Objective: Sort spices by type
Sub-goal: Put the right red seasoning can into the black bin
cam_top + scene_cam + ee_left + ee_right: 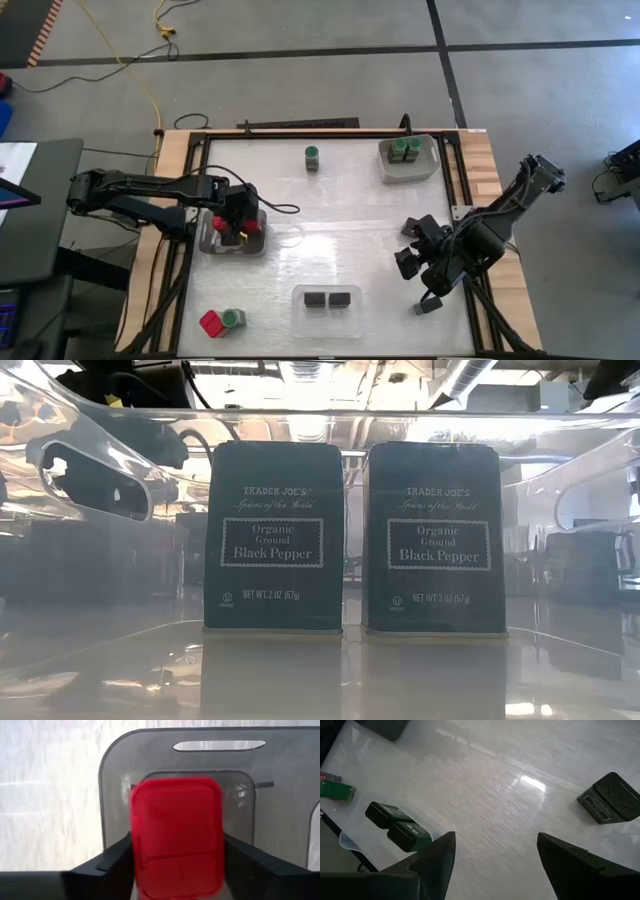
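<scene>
My left gripper [236, 218] hangs over the clear tray [210, 243] at the table's left and is opening around a red blocky spice container [175, 820]. More red [250, 238] shows in that tray. My right gripper [495, 852] is open over bare table at the right [420, 255]. A black box [610, 797] stands upright near it [428, 305]. Two black pepper boxes [272, 535] [432, 535] stand upright in a clear tray [296, 300] at the near edge. A red block [211, 323] and a green-lidded jar [233, 318] sit at the near left. One jar [312, 157] stands alone at the far side. My left gripper is letting go of the red container between its two fingers [112, 865], which are opening at its two opposite long sides [137, 850]. The fingers come from above, pointing down into the tray. Whether the container's base touches the tray floor cannot be told.
A grey tray [385, 172] at the far right holds two green-lidded jars [405, 150]. Dark rails [190, 200] run along the table's edges. Bare table lies in the middle between the trays. Cables trail over the floor beyond the far edge.
</scene>
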Robot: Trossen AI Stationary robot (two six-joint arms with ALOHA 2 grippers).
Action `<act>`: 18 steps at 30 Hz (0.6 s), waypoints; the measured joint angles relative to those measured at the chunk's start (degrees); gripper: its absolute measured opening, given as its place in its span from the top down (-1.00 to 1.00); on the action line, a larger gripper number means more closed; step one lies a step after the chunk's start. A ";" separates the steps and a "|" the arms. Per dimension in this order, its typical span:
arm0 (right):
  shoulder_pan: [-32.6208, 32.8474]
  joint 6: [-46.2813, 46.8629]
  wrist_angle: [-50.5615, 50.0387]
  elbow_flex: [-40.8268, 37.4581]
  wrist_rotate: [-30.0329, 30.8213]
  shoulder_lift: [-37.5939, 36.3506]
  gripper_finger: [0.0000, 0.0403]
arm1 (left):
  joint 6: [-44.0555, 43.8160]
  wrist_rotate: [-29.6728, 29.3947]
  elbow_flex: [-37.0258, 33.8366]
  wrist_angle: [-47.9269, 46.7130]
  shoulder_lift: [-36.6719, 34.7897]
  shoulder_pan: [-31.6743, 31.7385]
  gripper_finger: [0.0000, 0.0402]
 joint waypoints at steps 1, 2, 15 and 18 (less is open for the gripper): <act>0.00 0.00 0.00 0.00 0.00 0.00 -0.51 | -0.02 0.01 0.00 -0.02 -0.02 0.00 -0.31; 0.00 0.00 -0.02 0.00 0.00 0.00 -0.51 | -0.01 -0.02 0.00 -0.04 -0.02 0.00 -0.36; 0.00 0.02 1.25 0.00 0.00 0.00 -0.51 | -1.40 -3.02 0.00 -0.19 -0.02 0.00 -0.38; 0.00 0.02 1.22 0.00 0.00 0.00 -0.51 | -1.83 -3.24 0.00 -0.51 -0.02 0.00 -0.37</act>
